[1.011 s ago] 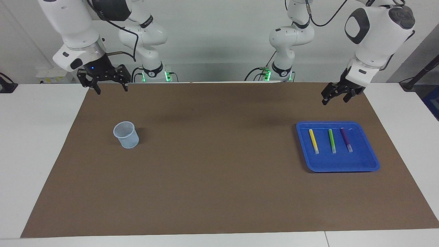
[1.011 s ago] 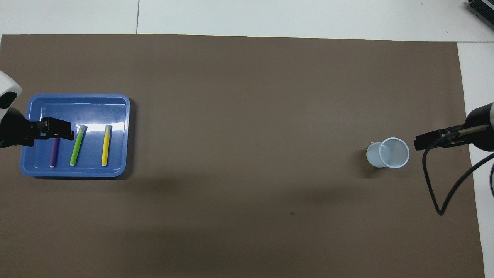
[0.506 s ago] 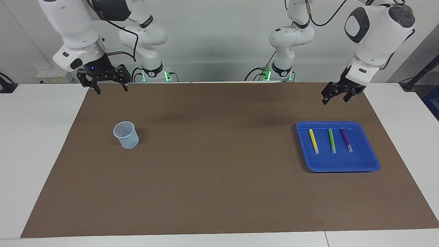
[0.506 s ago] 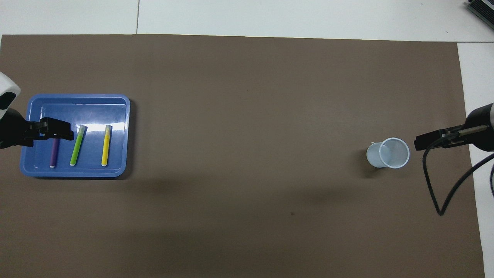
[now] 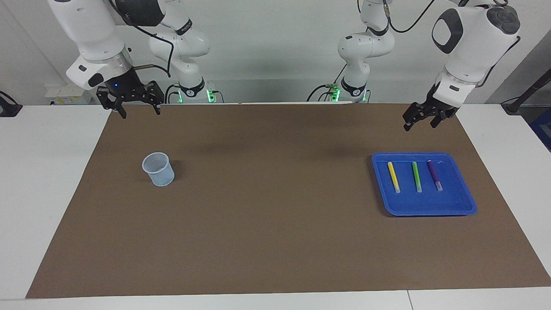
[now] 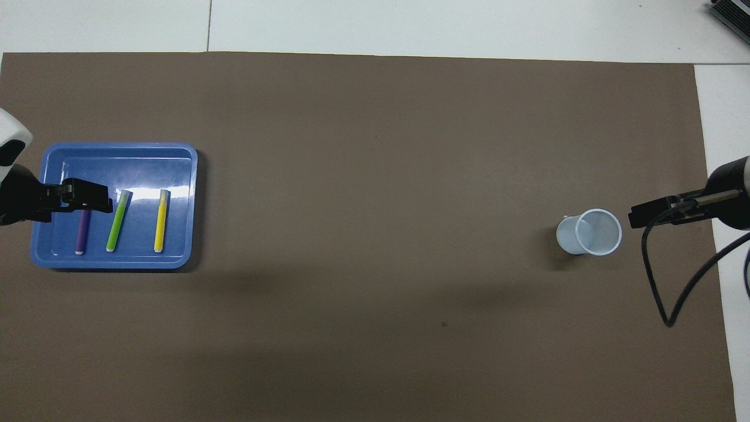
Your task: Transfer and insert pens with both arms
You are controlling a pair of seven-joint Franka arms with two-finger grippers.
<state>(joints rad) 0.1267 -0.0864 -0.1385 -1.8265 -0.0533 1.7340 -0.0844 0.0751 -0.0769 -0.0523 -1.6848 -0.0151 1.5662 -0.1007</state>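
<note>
Nothing has moved since a second ago: the left end effector (image 5: 420, 120) is holding still. Three pens, yellow pen (image 5: 394, 177), green pen (image 5: 416, 176) and purple pen (image 5: 434, 175), lie side by side, apart, in the blue tray (image 5: 456, 206) at the left arm's end of the table (image 5: 275, 241). That end effector hangs open and empty above the tray's robot-side edge. To pick well, it should descend straight over one pen, fingers straddling its barrel crosswise. The right end effector (image 5: 137, 105) waits, open and empty, near the pale cup (image 5: 159, 169).
</note>
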